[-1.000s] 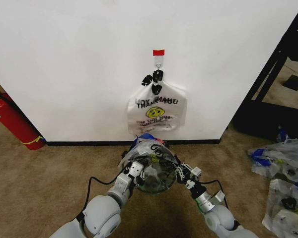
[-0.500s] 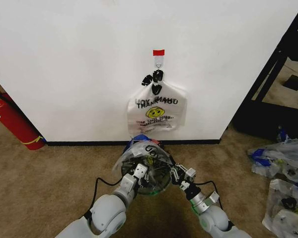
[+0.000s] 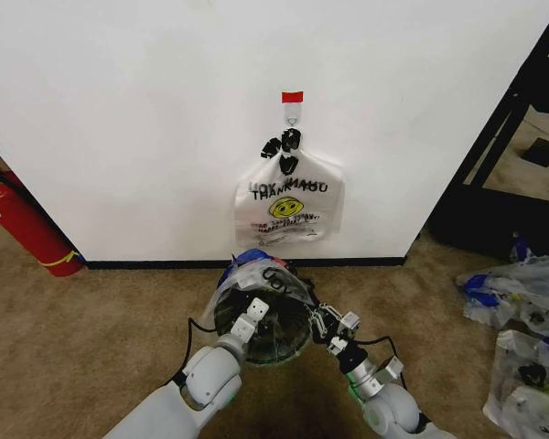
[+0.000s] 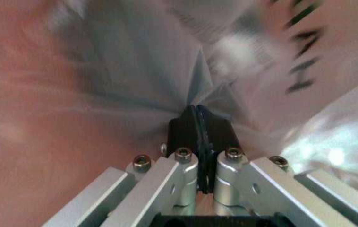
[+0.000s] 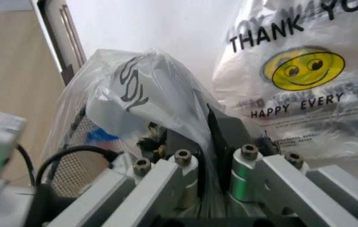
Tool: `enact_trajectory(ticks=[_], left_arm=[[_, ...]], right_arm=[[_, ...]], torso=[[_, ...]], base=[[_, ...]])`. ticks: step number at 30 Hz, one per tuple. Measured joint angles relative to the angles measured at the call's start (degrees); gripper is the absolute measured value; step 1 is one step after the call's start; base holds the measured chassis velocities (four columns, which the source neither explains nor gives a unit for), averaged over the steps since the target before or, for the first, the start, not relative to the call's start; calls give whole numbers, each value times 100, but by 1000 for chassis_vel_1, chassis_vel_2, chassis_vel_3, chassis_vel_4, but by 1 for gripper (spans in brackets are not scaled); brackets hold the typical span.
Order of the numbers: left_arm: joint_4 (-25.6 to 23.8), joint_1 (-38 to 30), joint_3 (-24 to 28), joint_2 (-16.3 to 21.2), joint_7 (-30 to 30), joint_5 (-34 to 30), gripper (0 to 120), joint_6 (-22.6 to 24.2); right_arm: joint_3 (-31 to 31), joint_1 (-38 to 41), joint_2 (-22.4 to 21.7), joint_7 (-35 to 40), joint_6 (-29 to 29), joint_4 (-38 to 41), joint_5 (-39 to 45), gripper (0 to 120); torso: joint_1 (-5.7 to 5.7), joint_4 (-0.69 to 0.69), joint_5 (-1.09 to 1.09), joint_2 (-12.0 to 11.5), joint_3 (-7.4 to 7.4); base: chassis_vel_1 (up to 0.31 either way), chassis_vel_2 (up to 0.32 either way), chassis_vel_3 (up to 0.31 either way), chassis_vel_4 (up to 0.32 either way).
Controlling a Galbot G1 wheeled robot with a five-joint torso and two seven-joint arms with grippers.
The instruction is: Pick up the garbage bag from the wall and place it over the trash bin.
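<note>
The garbage bag (image 3: 256, 279), thin see-through plastic with black print and a blue patch, is stretched over the top of the round trash bin (image 3: 273, 340), whose dark inside shows through it. The bin stands on the carpet just before the wall. My left gripper (image 3: 250, 324) is down inside the bag, over the middle of the bin's mouth, and my right gripper holds the bag's near right edge. Up close, the left gripper (image 4: 198, 124) is shut on a pinch of film. In the right wrist view the right gripper (image 5: 207, 137) is shut on the garbage bag (image 5: 141, 90).
A translucent white THANK YOU bag (image 3: 288, 206) with a smiley hangs from a wall hook (image 3: 293, 112) right behind the bin. A red fire extinguisher (image 3: 23, 224) leans at the left. Loose plastic bags (image 3: 526, 338) lie at the right, by a black frame (image 3: 499, 146).
The left gripper has pushed down into the bag, and the right has moved a little left. The film now spreads wider across the bin's mouth.
</note>
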Motion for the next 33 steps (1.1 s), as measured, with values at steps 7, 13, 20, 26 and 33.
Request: enact_trajectory(ticks=[7,13,20,26,33], left_arm=[[293,-95,-74,-79,-150,184,0,59],[404,-142,-133,-67,-201,186,0,73],[213,-102,-96,-53,-174,-190,0,47],[71,-159,147,-284,-76,-564,0,-97],[567,-307,240,-615,-104,-423,0,-189]], right_arm=[[-8,-27,-60,-83,-2,32,35,1],[-9,-10,-127,-206,-9,23,85,1],[1,58,-117,-310,-7,-90,137,1],[-70,99,2,-364,29,-269,88,1],[-118,95,104,-377,67,-344,13,1]], torso=[[0,0,0,0,0],[0,0,0,0,0],[0,0,0,0,0],[0,-1,1,0,0],[0,0,0,0,0]], base=[[0,0,0,0],[0,0,0,0],[0,0,0,0],[0,0,0,0],[0,0,0,0]])
